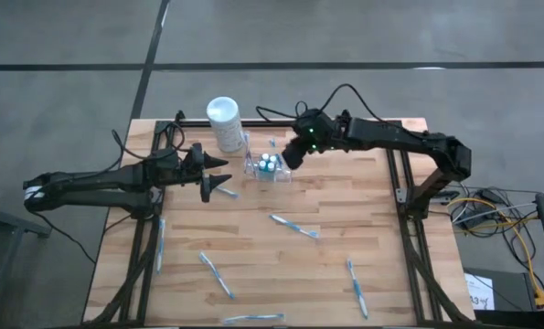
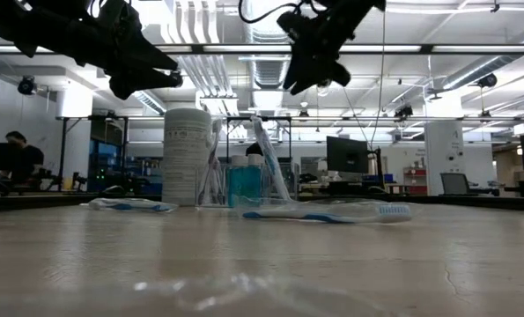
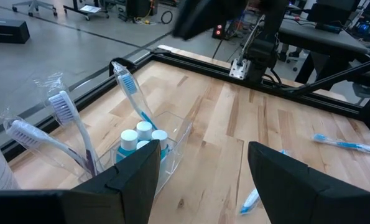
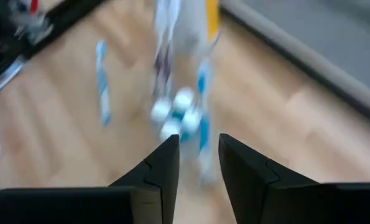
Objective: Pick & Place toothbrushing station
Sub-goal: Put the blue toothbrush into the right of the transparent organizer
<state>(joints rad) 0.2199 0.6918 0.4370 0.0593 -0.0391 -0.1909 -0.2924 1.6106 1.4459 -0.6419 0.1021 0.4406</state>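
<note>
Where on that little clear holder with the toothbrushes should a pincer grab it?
Probably its clear side walls, low down, coming from above at the end with the small bottles. The toothbrushing station stands upright and most of the brushes fan out from its other end, so that end is crowded.

Wooden worktop [image 1: 345, 228], plank-built, on a dark frame over a grey floor. White cylindrical container [image 1: 224, 123] with a round lid, upright near the far edge. Loose blue-and-white toothbrushes lie flat on the worktop: one near the middle [image 1: 294, 226], one toward the near left [image 1: 216, 275], one toward the near right [image 1: 357, 287], one at the near edge [image 1: 251, 319], one along the left edge [image 1: 160, 245]. Cables [image 1: 500, 228] trail on the floor to the right of the worktop. In the low view, a seated person [image 2: 17, 158] and a monitor [image 2: 343, 155] show in the room beyond.
</note>
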